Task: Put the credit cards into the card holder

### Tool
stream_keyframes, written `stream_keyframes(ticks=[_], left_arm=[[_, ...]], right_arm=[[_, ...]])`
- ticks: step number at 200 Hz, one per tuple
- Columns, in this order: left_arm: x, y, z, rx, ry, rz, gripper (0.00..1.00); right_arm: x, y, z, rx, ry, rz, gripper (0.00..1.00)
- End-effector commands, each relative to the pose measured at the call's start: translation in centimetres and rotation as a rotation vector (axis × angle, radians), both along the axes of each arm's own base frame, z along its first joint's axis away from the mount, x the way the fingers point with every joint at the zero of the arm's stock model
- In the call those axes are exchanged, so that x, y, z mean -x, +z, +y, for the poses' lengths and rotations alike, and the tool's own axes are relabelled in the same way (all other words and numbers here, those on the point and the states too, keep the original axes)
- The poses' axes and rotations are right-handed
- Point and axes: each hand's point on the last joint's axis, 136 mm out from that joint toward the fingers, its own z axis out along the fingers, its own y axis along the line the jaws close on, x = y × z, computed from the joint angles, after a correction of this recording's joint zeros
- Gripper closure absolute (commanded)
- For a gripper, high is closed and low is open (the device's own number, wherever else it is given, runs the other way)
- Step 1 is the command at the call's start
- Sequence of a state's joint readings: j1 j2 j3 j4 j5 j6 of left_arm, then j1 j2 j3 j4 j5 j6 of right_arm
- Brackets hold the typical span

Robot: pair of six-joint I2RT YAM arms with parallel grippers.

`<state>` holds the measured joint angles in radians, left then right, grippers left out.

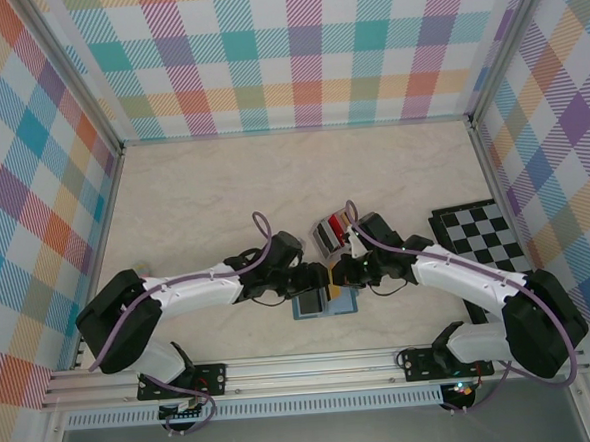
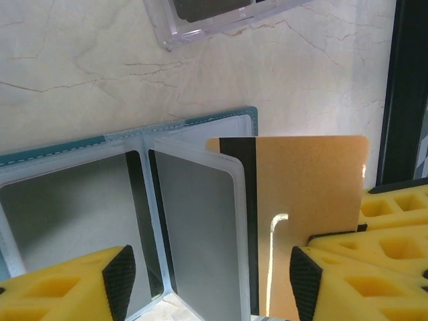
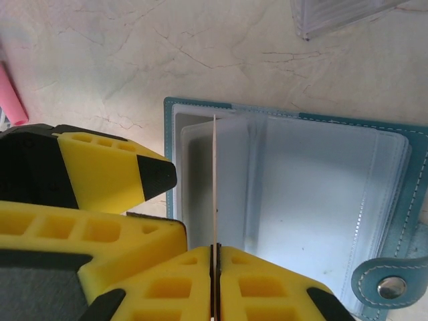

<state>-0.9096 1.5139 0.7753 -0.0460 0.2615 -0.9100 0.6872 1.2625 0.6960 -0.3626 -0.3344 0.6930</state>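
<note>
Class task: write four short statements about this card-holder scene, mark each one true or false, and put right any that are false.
1. The right tool is shut on a gold card. True.
2. That card stands edge-on over the card holder. True.
3. The card holder lies closed. False: it lies open.
4. The chequered board lies to the left of the card holder. False: it lies to the holder's right.
</note>
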Motion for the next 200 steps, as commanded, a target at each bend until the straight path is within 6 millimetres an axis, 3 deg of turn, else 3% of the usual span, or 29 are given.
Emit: stream_keyframes(ticks=[1,20,81,200], left_arm=[[0.2,0.1,-0.7,0.001,-0.027,-0.009,0.45],[0.2,-0.1,-0.4,-0.010,-0.023,-0.008,0.52],[0.5,-0.1,0.3,-0.021,-0.017,-0.019,0.54],[0.7,-0.1,0.3,-0.009,-0.026,-0.024,0.51]], right_arm=[[-0.1,0.2,0.2,-0.013,0.000,0.001,0.90],[-0.1,-0.1,-0.1,0.010,-0.012,0.001,0.90],[-0.2,-0.6,-0.9,0.060,-0.028,0.001,0.91],[-0.3,-0.5,-1.0,0.074,-0.031,0.005,0.90]])
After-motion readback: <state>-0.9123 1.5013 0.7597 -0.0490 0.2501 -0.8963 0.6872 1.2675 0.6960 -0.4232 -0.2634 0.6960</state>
